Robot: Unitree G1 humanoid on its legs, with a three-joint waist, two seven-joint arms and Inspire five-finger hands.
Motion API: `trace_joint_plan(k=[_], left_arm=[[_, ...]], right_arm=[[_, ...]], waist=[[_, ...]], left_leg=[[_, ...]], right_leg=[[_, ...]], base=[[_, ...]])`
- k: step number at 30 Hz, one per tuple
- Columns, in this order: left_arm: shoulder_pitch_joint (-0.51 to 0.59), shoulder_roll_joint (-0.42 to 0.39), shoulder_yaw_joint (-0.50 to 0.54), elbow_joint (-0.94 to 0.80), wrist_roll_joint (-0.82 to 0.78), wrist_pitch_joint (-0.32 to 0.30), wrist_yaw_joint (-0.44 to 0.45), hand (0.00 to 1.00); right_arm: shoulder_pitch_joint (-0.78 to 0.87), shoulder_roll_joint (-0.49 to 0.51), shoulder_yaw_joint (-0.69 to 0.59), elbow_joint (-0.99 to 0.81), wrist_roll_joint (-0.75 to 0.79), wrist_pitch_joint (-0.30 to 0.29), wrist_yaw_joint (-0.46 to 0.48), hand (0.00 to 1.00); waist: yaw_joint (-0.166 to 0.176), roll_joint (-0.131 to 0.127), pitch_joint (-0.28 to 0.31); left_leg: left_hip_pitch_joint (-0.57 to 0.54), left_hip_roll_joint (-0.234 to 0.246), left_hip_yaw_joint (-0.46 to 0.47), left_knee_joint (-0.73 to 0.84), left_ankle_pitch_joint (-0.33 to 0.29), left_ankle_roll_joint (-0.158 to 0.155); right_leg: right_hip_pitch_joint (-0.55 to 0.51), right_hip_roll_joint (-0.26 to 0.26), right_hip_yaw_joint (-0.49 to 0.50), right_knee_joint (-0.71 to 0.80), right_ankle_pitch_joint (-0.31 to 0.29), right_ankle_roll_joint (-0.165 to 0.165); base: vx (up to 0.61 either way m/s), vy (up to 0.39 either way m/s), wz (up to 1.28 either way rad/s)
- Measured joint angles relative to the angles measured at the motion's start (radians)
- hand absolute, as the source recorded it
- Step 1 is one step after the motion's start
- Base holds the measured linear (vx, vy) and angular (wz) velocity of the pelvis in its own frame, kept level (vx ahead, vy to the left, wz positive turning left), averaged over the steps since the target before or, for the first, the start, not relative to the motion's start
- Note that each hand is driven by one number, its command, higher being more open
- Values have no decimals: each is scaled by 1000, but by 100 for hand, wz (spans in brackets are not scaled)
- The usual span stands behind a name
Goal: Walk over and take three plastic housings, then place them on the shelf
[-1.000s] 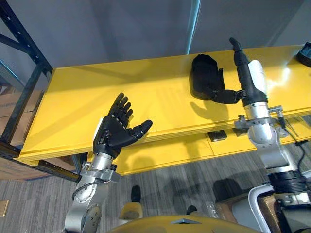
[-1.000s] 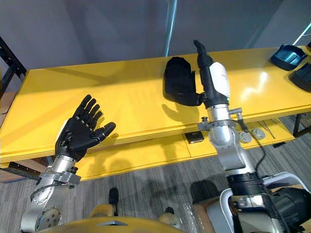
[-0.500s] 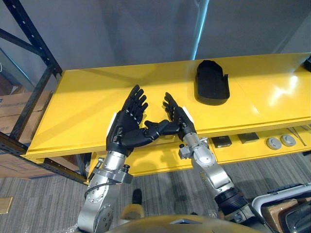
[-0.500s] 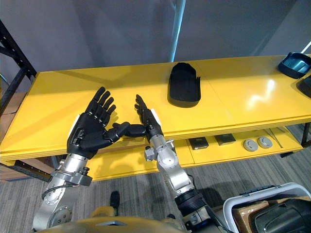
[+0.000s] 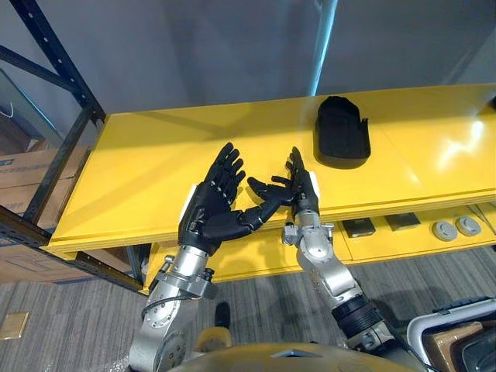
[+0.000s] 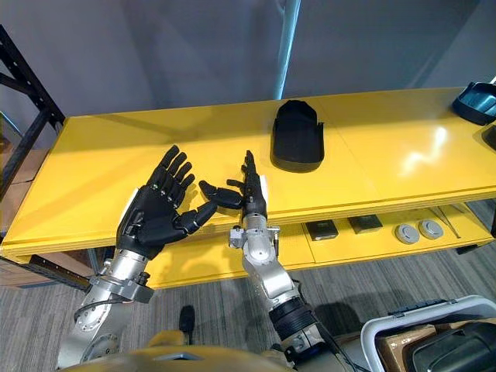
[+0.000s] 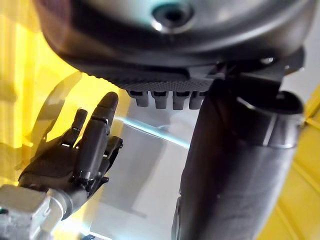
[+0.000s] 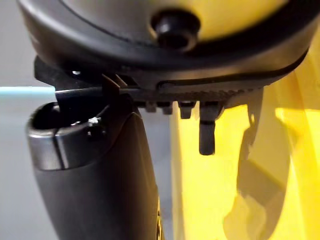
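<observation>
A black plastic housing (image 5: 341, 136) is seen lying flat on the yellow shelf (image 5: 155, 163), near its back edge and right of the middle, with its rounded end turned to the wall. It is touched by neither hand. At the far right end of the same shelf a dark housing with a bluish inside (image 6: 477, 98) is set down, and another dark part (image 6: 490, 136) is cut off by the edge of the view just in front of it.

A bare stretch of the shelf lies between the black plastic housing and the right hand (image 5: 299, 188). This hand is held edge-on above the shelf's front edge, one finger bent in towards the palm, the others straight and pointing to the wall, its thumb stretched towards the left hand (image 5: 211, 215). The left hand is raised just beside it, palm facing the right hand, its fingers spread and relaxed; nothing is held in either. In the left wrist view the right hand is shown with one finger bent in as well.

Under the shelf a lower yellow level (image 5: 256, 248) is seen, on which two dark square parts (image 6: 321, 229) and two round grey discs (image 6: 402, 232) are laid in a row. A black rack upright (image 5: 58, 62) is seen at the left, with cardboard boxes (image 5: 22, 174) behind it, and a pale blue post (image 6: 289, 46) against the grey wall. A white bin (image 6: 418, 322) is seen on the grey carpet (image 6: 209, 298) at the lower right.
</observation>
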State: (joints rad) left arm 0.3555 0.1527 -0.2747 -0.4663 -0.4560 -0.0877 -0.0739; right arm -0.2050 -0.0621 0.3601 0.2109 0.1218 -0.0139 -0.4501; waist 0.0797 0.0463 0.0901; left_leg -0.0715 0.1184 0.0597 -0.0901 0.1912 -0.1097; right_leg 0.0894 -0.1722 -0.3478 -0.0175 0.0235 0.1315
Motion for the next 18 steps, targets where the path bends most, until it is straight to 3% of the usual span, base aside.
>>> trace_joint_plan(k=[5,18], left_arm=[[0,1,-4,29,0,-6,0,100],[11,2,-2,47,-1,-22,-15,100]], right_arm=[[-31,22,-43,37,-39,0,-71,100],[-49,-22,-162,63,-36,0,-97,100]], waist=[[2,0,0],[2,5,7]], left_leg=[[-9,-4,-10,0,5,2],[-9,-4,-26,0,11,7]], right_leg=[[-2,-1,-9,2,0,0],[2,-2,-23,16,-3,4]], base=[[-12,-8,7],[-24,-10,3]])
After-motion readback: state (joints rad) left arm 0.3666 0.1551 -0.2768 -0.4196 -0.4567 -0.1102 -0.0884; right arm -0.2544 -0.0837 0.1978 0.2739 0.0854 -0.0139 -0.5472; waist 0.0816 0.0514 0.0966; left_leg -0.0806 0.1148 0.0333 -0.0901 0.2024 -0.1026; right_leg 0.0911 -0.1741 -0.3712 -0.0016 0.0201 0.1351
